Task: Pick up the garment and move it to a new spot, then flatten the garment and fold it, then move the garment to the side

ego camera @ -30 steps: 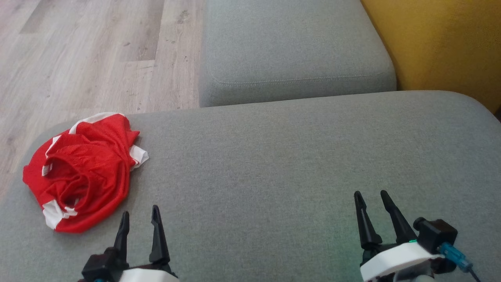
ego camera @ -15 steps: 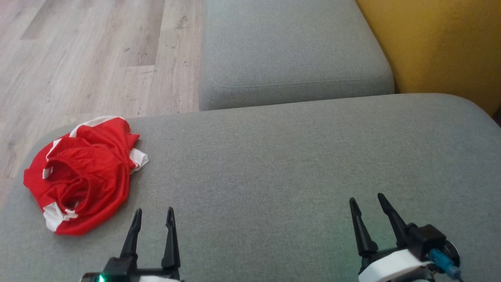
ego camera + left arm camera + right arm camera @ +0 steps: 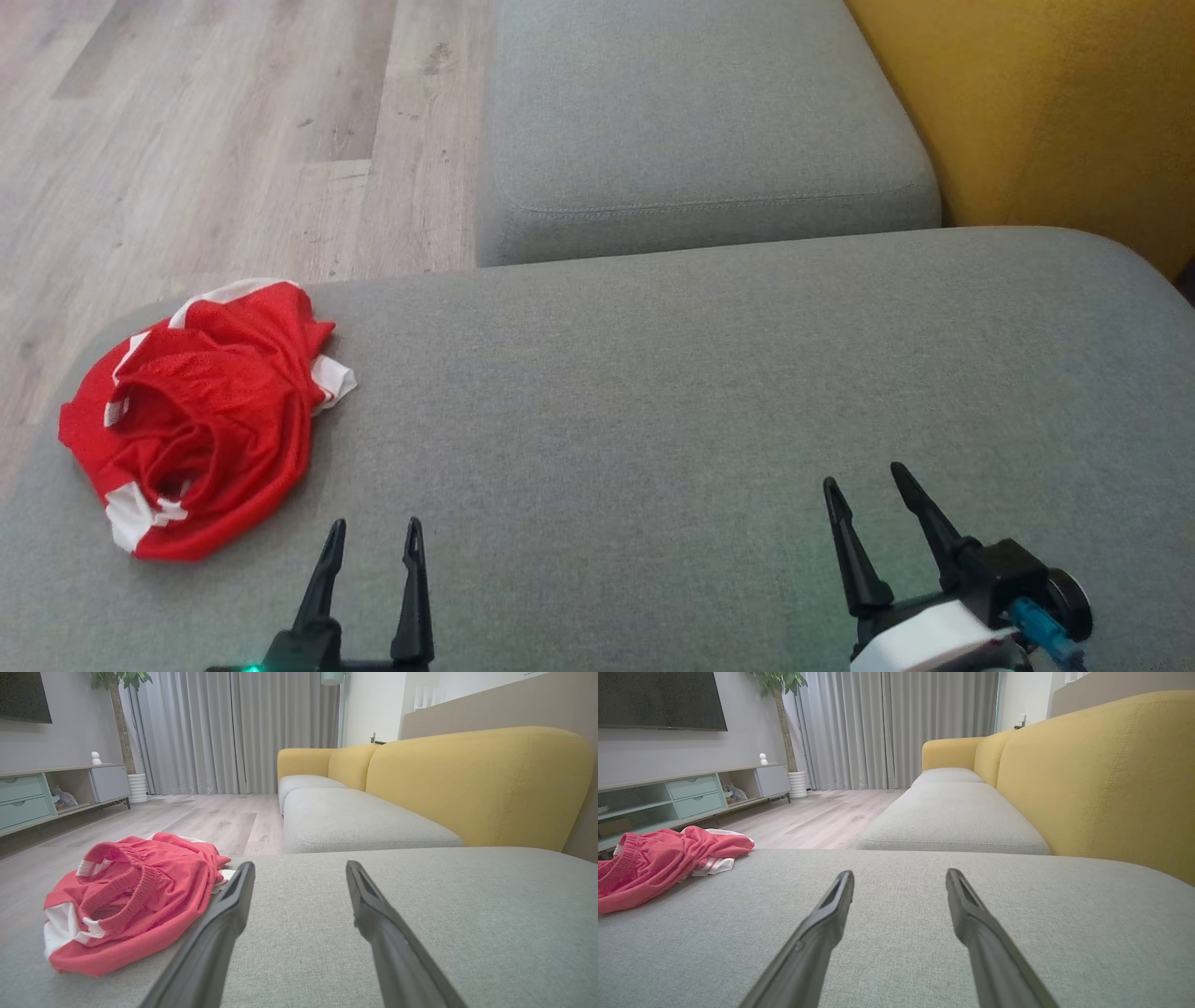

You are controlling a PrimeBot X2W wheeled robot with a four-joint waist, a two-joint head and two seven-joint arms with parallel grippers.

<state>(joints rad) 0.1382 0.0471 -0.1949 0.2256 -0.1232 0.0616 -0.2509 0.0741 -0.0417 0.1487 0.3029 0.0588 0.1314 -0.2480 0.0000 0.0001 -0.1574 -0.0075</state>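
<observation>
The big grey seat cushion (image 3: 653,420) is the biggest thing in front of me, so I tell every place from it. The red shorts (image 3: 201,420) lie on it, at its left edge, close to its far left corner. They are a bunched-up heap with white stripes peeking out. Nothing is touching them.

I think I am at the very first step, picking the shorts up, and it is not begun yet.

The heap is longer one way than the other. Its long way runs from the cushion's far edge back toward its near edge, leaning a bit left as it comes. The stretchy waistband (image 3: 142,877) sits on top and makes a round hole that looks up. I cannot tell where the leg ends point, because they are tucked in.

My left gripper (image 3: 374,525) hangs over the cushion's near edge, just right of the heap. Its two fingers are spread wide and hold nothing. My right gripper (image 3: 864,476) hangs over the near edge too, on the cushion's right half, also spread wide and empty.

Next, I think my left gripper must go left and forward. Then it must dip down and pinch a thick bit like the waistband, so the soft cloth does not slip. The bare middle of the cushion looks like a good new spot.
</observation>
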